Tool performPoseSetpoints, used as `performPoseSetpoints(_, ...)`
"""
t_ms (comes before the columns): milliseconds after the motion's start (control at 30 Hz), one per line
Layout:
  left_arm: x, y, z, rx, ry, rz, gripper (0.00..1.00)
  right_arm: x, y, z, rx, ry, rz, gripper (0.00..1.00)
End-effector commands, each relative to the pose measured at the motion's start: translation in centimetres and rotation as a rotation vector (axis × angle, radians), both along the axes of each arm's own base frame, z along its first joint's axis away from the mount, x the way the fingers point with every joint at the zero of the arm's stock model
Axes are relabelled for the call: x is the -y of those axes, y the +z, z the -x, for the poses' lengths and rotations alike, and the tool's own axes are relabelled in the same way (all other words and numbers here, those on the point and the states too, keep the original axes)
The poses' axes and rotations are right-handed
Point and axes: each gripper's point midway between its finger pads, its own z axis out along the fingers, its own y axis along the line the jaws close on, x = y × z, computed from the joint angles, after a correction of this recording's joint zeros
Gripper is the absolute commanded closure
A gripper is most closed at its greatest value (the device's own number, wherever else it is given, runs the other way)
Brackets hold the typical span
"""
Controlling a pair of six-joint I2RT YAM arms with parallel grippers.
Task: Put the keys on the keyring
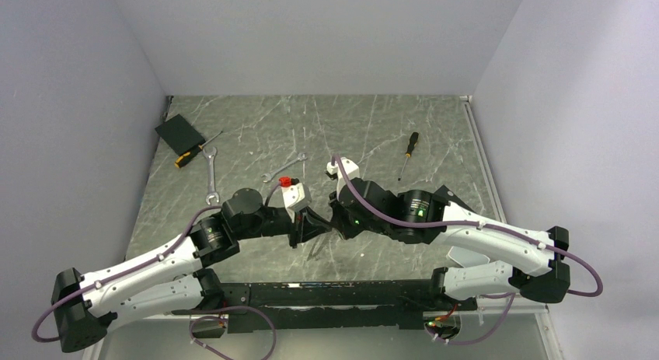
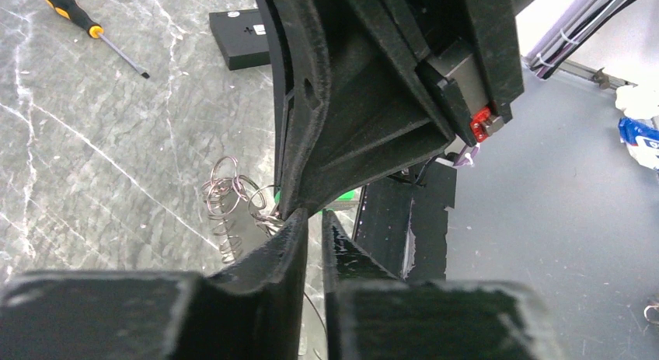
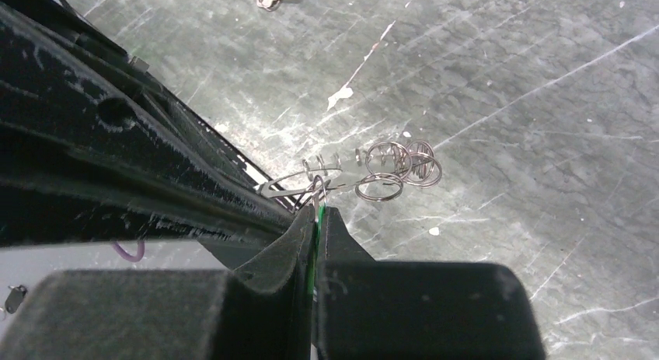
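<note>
Over the middle of the grey marbled bench (image 1: 373, 127) the two arms meet tip to tip: the left gripper (image 1: 317, 222) points toward 3 o'clock, the right gripper (image 1: 336, 220) toward 9 o'clock. At 11 o'clock lie a black box (image 1: 179, 131), an orange-handled screwdriver (image 1: 189, 155) and a wrench (image 1: 211, 174) — a second screwdriver (image 1: 408, 153) lies at 1 o'clock.

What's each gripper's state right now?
Left gripper: closed, apparently pinching the keyring at its edge.
Right gripper: closed on the green key.
</note>
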Motion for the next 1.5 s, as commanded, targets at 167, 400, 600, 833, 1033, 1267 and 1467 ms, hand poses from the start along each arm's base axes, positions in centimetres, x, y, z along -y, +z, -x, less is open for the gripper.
performPoseSetpoints(167, 0.8, 1.1, 0.6, 0.064, -0.072, 0.035, 1.0, -1.2, 3.8, -0.3, 0.039, -0.012, -0.153, 1.0)
performPoseSetpoints(400, -0.3, 1.9, 2.4, 0.236, -0.188, 0.032, 1.0, -1.0, 4.8, -0.3, 0.051, -0.013, -0.179, 1.0)
performPoseSetpoints(600, -2.0, 2.8, 4.7, 0.523, -0.321, 0.094, 1.0, -0.6, 4.9, -0.4, 0.054, -0.015, -0.189, 1.0)
performPoseSetpoints(833, -3.4, 1.9, 5.0, 0.633, -0.319, 0.071, 1.0, -1.0, 4.8, 0.3, 0.035, 0.013, -0.232, 1.0)
performPoseSetpoints(1033, -2.5, 1.8, 2.9, 0.392, -0.166, 0.062, 0.42, -0.6, 4.5, -0.1, 0.048, -0.004, -0.215, 1.0)
performPoseSetpoints(1267, -2.0, 2.0, -0.5, 0.13, 0.072, 0.083, 0.64, -0.3, 3.9, -0.3, 0.051, -0.02, -0.202, 1.0)
performPoseSetpoints(1467, -0.7, 2.3, -0.2, 0.056, 0.045, 0.12, 0.76, -0.2, 3.4, -0.4, 0.053, -0.028, -0.191, 1.0)
